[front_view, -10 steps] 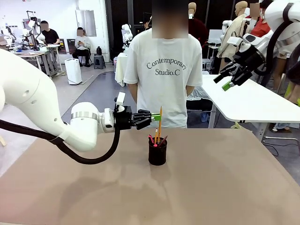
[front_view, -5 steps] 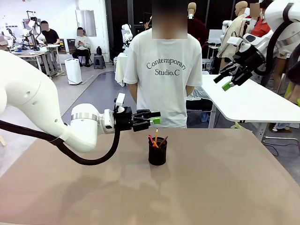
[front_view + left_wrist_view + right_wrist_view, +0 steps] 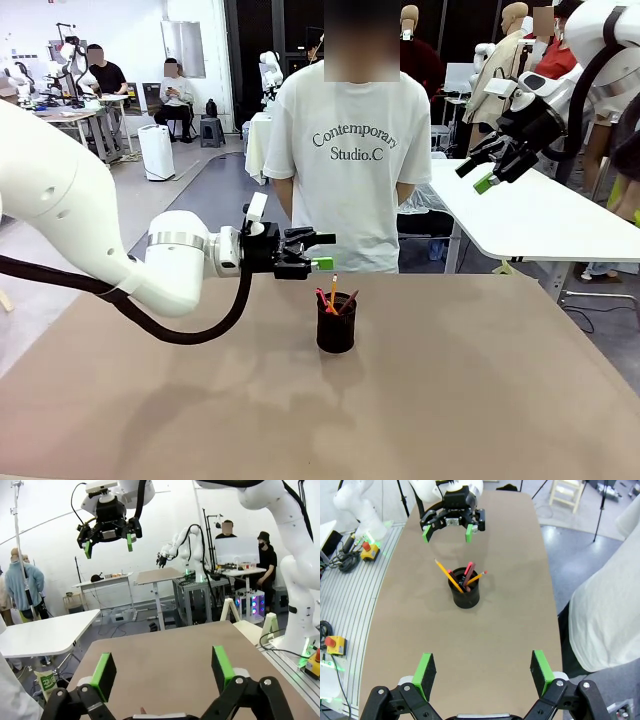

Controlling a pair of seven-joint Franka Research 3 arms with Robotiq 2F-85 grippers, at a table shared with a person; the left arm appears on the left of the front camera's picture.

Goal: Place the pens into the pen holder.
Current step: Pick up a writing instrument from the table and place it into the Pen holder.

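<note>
On the brown table [image 3: 480,400], near its middle: holder [image 3: 336,324], black mesh, upright, with pens [image 3: 331,297] standing in it and leaning apart above the rim. From the right wrist camera, looking down: same holder [image 3: 466,594] seen from above, holding a yellow pencil [image 3: 448,575] slanting out one side, a second orange pencil [image 3: 476,577] slanting the other way, a pink-red pen [image 3: 468,570] and a dark one between them. Just above and to the left of the holder in the front view: left gripper [image 3: 318,252], level, pointing to the right, fingers spread wide, nothing between them, not touching the pens. From its own wrist camera: left gripper [image 3: 164,669] with green pads [image 3: 104,675] well apart over bare tabletop, empty. High at the upper right of the front view, well away from the table: right gripper [image 3: 480,176], tilted down toward the left, fingers spread, empty. From its own camera: right gripper [image 3: 482,673] with pads wide apart, holder far below between them, left gripper [image 3: 447,530] beyond it at the table's far end. Across the table, directly behind the holder: person [image 3: 350,150] in a white printed T-shirt, standing, arms behind the back.
</note>
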